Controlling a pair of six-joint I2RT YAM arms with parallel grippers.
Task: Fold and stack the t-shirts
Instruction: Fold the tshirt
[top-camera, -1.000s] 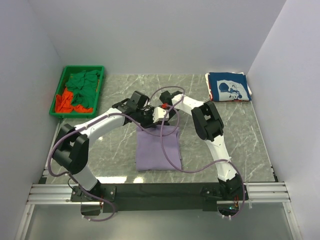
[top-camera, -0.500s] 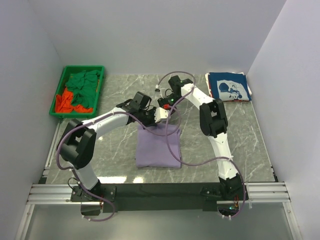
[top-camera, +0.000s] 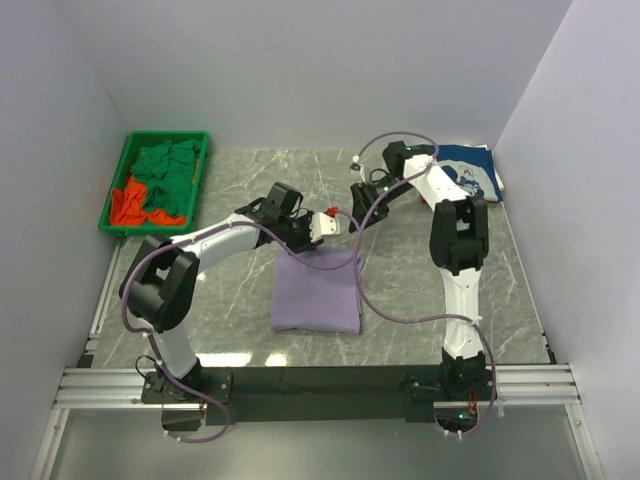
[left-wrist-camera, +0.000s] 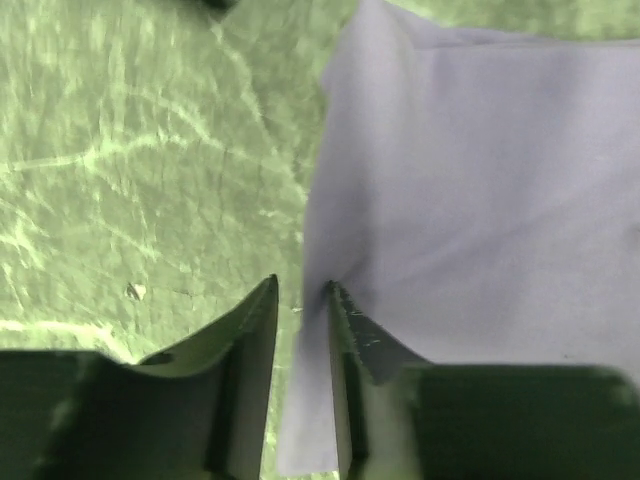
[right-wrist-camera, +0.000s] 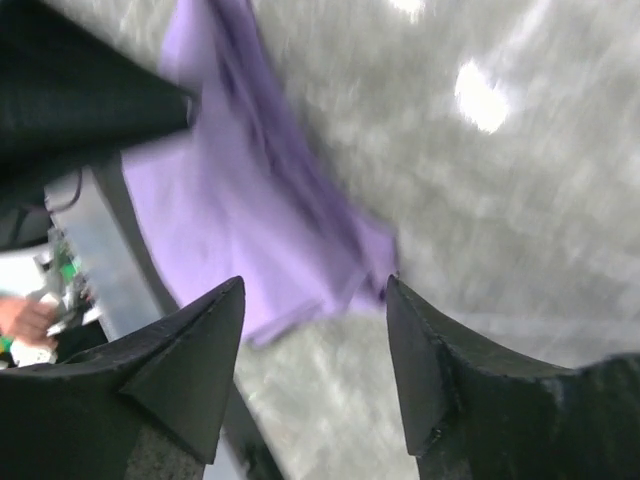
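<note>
**Spotter:** Where is the lavender t-shirt now?

**Operator:** I have it lying mid-table as a folded rectangle, between the two arms. Its long axis runs from my bases towards the far wall. The left gripper sits at the far short edge, so the whole shirt stretches from it back towards me.

**Spotter:** Is it holding?

**Operator:** No. On the left wrist view the fingers are nearly together. The cloth edge runs down the slit between them and the fabric puckers at the tip. I read that as a hover over the hem, not a pinch.

**Spotter:** And the right?

**Operator:** The right gripper is spread wide with nothing in it. Its own blurred view shows a corner of the lavender cloth below, between the fingertips. It hangs just beyond the shirt's far right corner, apart from the cloth.

**Spotter:** So what does the next move turn on?

**Operator:** On which side the stack is. The navy t-shirt lies folded at the far right, partly under my right arm. The green bin with the green and orange-red tees is at the far left. The right arm is the nearer one to the navy shirt. I judge the lavender one has to travel right and away, with a grip on that far edge so it doesn't unfold.
</note>
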